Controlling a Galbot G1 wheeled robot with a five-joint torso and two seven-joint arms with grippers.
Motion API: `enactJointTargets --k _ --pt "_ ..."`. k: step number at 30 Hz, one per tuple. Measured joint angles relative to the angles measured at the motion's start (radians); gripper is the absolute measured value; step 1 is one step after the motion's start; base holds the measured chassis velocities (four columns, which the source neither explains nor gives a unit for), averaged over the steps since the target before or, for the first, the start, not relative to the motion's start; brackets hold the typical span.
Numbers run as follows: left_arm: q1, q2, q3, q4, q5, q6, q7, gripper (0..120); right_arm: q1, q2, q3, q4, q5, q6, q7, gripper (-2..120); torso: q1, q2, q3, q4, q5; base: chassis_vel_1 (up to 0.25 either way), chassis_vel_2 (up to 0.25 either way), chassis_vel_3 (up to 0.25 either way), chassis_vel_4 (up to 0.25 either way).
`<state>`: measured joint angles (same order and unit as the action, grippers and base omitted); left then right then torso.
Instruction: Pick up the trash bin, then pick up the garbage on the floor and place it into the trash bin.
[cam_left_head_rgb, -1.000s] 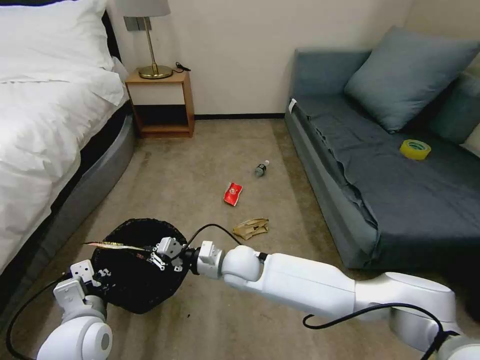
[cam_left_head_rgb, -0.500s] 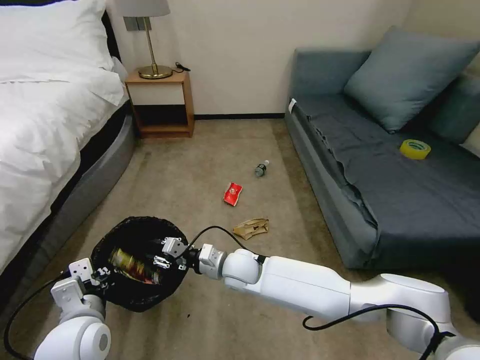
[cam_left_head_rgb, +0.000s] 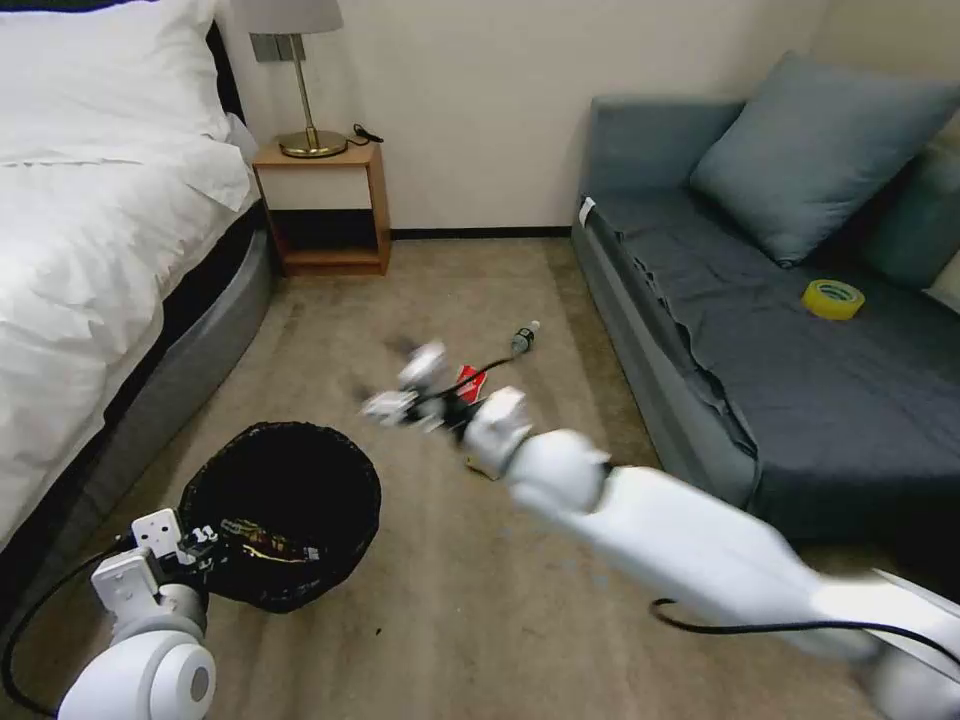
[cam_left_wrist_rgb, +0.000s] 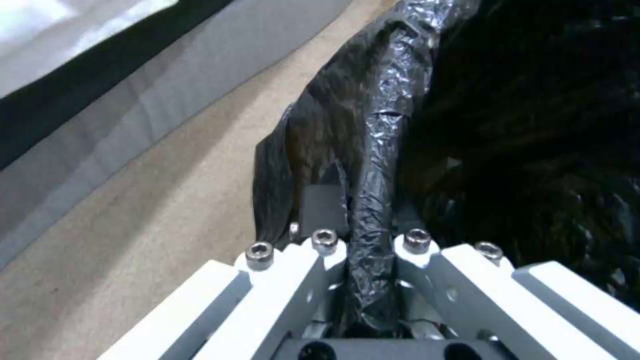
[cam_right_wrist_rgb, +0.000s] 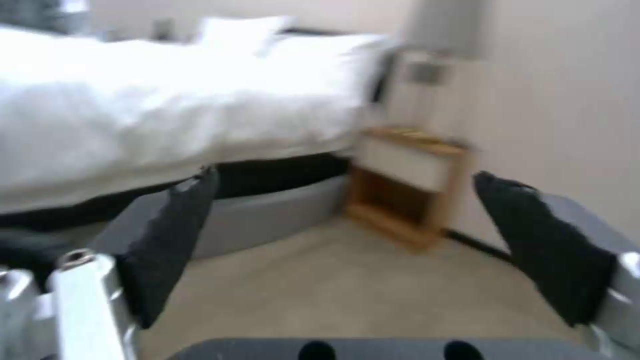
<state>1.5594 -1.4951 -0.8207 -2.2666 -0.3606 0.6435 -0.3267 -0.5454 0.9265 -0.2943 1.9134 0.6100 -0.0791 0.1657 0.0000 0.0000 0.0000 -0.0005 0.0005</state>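
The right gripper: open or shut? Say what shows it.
Open. In the right wrist view the right gripper has its black pads set wide apart, with nothing between them.

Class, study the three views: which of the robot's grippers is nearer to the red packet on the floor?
Right. The right gripper, jaws open and empty, hangs just beside the red packet. The left gripper is farther off, shut on the bin's rim.

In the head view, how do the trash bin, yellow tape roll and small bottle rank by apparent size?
1. trash bin, though nearest the camera
2. tape roll
3. bottle
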Motion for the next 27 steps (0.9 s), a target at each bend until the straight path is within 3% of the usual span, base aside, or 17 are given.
enactJointTargets --k 3,4,6,9,10,12,14,15,18,19,21,27 --pt "0.006 -0.003 -0.001 -0.012 -0.008 -0.009 0.003 2 -0.212 -0.065 0.273 0.158 -0.032 -0.004 0.030 100 0.000 0.000 0.000 0.0004 0.0000 0.000 0.000 0.000 0.000" --pt "0.006 -0.003 -0.001 -0.012 -0.008 -0.009 0.003 2 -0.212 -0.065 0.273 0.158 -0.032 -0.004 0.030 100 0.000 0.000 0.000 0.0004 0.0000 0.000 0.000 0.000 0.000" --pt "0.002 -0.005 0.000 -0.013 -0.011 -0.012 0.004 2 -0.357 -0.075 0.419 0.253 -0.056 -0.008 0.087 100 0.000 0.000 0.000 0.0002 -0.0001 0.000 0.000 0.000 0.000" --pt "-0.008 -0.007 0.000 -0.008 -0.013 -0.016 0.005 2 -0.579 -0.026 0.632 0.367 -0.134 -0.039 0.144 100 0.000 0.000 0.000 0.0001 -0.0005 0.000 0.000 0.000 0.000" --pt "-0.008 -0.007 0.000 -0.008 -0.013 -0.016 0.005 2 -0.579 -0.026 0.632 0.367 -0.134 -0.039 0.144 100 0.000 0.000 0.000 0.0001 -0.0005 0.000 0.000 0.000 0.000" --pt "-0.011 -0.006 -0.001 -0.003 -0.015 -0.018 0.005 2 -0.724 0.035 0.717 0.416 -0.215 -0.032 0.158 100 0.000 0.000 0.000 0.0003 -0.0004 0.000 0.000 0.000 0.000" --pt "-0.013 -0.004 -0.003 0.003 -0.015 -0.022 0.005 2 -0.840 0.114 0.753 0.448 -0.309 -0.013 0.160 100 0.000 0.000 0.000 0.0006 -0.0007 0.000 0.000 0.000 0.000" --pt "-0.013 -0.004 -0.003 0.003 -0.015 -0.022 0.005 2 -0.840 0.114 0.753 0.448 -0.309 -0.013 0.160 100 0.000 0.000 0.000 0.0006 -0.0007 0.000 0.000 0.000 0.000" --pt "-0.017 -0.006 -0.004 0.008 -0.015 -0.028 0.006 2 -0.975 0.273 0.739 0.472 -0.463 0.045 0.162 100 0.000 0.000 0.000 0.0002 -0.0006 0.000 0.000 0.000 0.000" --pt "-0.017 -0.006 -0.004 0.008 -0.015 -0.028 0.006 2 -0.975 0.273 0.739 0.472 -0.463 0.045 0.162 100 0.000 0.000 0.000 0.0002 -0.0006 0.000 0.000 0.000 0.000" --pt "-0.018 -0.005 -0.005 0.011 -0.014 -0.029 0.006 2 -1.028 0.344 0.711 0.460 -0.523 0.099 0.145 100 0.000 0.000 0.000 0.0005 -0.0009 0.000 0.000 0.000 0.000" --pt "-0.017 -0.001 -0.010 0.014 -0.015 -0.029 0.006 2 -1.068 0.380 0.681 0.424 -0.552 0.153 0.118 100 0.000 0.000 0.000 0.0006 -0.0008 0.000 0.000 0.000 0.000"
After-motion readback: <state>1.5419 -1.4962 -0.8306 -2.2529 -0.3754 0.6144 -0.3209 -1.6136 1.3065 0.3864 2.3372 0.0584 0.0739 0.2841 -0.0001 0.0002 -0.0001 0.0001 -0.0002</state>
